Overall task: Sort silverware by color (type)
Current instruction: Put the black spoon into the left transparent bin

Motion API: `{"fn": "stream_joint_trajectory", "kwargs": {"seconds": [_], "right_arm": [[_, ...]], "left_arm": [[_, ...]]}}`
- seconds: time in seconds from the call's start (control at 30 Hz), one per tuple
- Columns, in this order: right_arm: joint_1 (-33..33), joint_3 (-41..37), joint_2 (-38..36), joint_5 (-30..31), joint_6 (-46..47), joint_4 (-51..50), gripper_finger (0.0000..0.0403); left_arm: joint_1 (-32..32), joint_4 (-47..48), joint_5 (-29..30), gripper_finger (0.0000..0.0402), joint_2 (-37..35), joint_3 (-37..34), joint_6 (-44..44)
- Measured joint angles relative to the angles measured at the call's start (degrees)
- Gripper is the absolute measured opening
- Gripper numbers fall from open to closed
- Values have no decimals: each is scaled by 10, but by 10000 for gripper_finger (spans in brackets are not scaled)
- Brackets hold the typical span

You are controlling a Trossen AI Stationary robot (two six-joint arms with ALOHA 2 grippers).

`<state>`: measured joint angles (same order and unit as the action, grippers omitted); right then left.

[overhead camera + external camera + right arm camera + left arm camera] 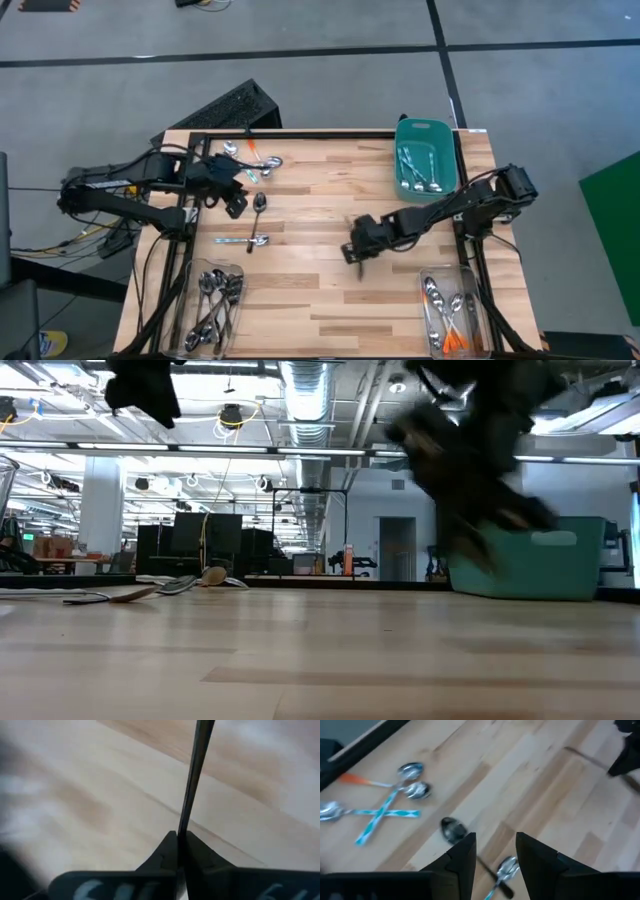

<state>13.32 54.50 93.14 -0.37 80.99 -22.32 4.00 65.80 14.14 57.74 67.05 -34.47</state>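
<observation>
My right gripper [356,258] is at mid-table, slanting down, shut on a slim dark-handled spoon [192,780] whose bowl shows, blurred, on the gripper's near side. My left gripper [237,205] hovers open at the far left. Seen from its wrist, the left gripper [495,855] stands above a dark-handled spoon [453,829] and a light blue-handled spoon [507,867], both flat on the wood. Beyond them, light blue-handled spoons [385,812] lie crossed beside an orange-handled spoon [365,780]. My right gripper pinches the dark spoon's thin handle [184,822] between its two fingers. The handle runs on past the fingertips, in line with them, over the table. The fingers slant downward. I cannot tell whether the spoon touches the wood.
A teal tub [424,124] with spoons stands at the far right. One clear bin [190,335] with plain metal spoons sits at the near left. Another clear bin [478,300] with orange-handled spoons sits at the near right. A black box [230,105] lies beyond the far edge.
</observation>
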Motion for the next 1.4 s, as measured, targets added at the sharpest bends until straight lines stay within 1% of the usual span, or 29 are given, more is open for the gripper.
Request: {"fn": "stream_joint_trajectory", "kwargs": {"seconds": [0.1,0.23,0.3,0.37,0.43,0.5,0.6,0.67,0.73,0.8,0.93,1.0,1.1,1.13,1.2,1.3,1.4], "right_arm": [[-10,30,-3,39,-86,82,18],[-22,77,-1,63,-249,170,18],[-31,105,-2,63,-317,195,17],[-41,133,-1,63,-366,196,17],[-52,160,0,63,-406,204,17],[-65,187,0,53,-446,219,17],[-83,225,0,40,-496,221,16],[-94,245,0,26,-522,220,16],[-104,261,0,2,-541,220,16],[-111,274,0,-24,-564,221,16],[-112,294,0,-56,-606,218,16],[-112,301,0,-62,-620,222,15],[-112,303,-1,-63,-627,219,14],[-112,303,0,-63,-630,219,14],[-110,303,0,-63,-632,221,14],[-109,304,0,-62,-634,225,14],[-107,304,0,-60,-637,231,14]], "left_arm": [[-13,-55,-4,125,0,-19,1],[-28,-128,-30,125,0,-25,10],[-36,-169,-33,126,0,-25,20],[-41,-207,-19,128,0,-25,30],[-45,-243,6,135,0,-25,33],[-46,-281,10,147,0,-25,43],[-47,-350,-35,167,0,-25,83],[-47,-391,-65,177,0,-25,107],[-47,-429,-83,184,4,-25,126],[-47,-454,-95,187,6,-25,146],[-47,-508,-107,187,17,-24,180],[-47,-541,-130,184,30,-24,190],[-46,-570,-160,176,45,-25,201],[-47,-592,-165,171,53,-24,203],[-47,-594,-168,155,59,-24,203],[-47,-603,-169,116,69,-25,204],[-46,-601,-175,60,69,-25,204]]}}
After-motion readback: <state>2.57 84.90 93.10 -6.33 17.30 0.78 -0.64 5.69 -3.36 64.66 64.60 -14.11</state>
